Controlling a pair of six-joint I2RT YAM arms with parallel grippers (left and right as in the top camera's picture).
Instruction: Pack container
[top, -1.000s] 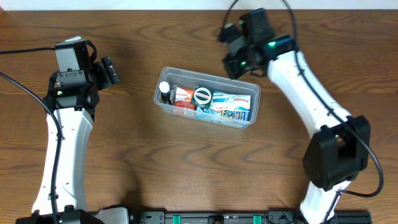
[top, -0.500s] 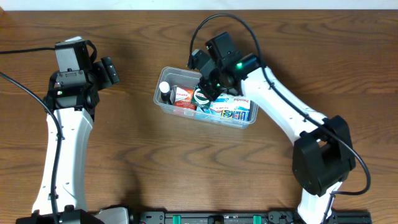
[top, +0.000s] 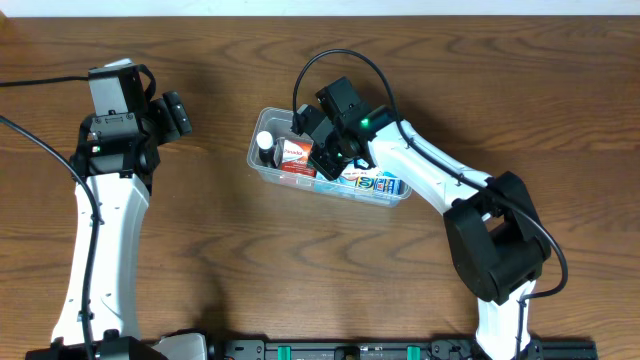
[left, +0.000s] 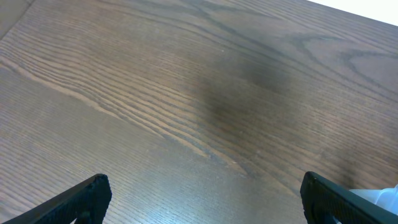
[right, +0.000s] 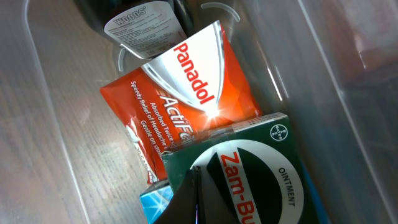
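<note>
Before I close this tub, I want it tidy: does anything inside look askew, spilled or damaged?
Nothing looks spilled or damaged. In the container, the green Zam-Buk box lies at an angle over a corner of the red Panadol box rather than flat beside it, so the contents sit unevenly.

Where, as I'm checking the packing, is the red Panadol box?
Overhead, the red Panadol box lies inside the container, left half, between the bottle and the green Zam-Buk box.

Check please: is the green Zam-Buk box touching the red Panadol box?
Touching. In the right wrist view the green Zam-Buk box lies overlapping the lower edge of the red Panadol box, with no gap between them.
</note>
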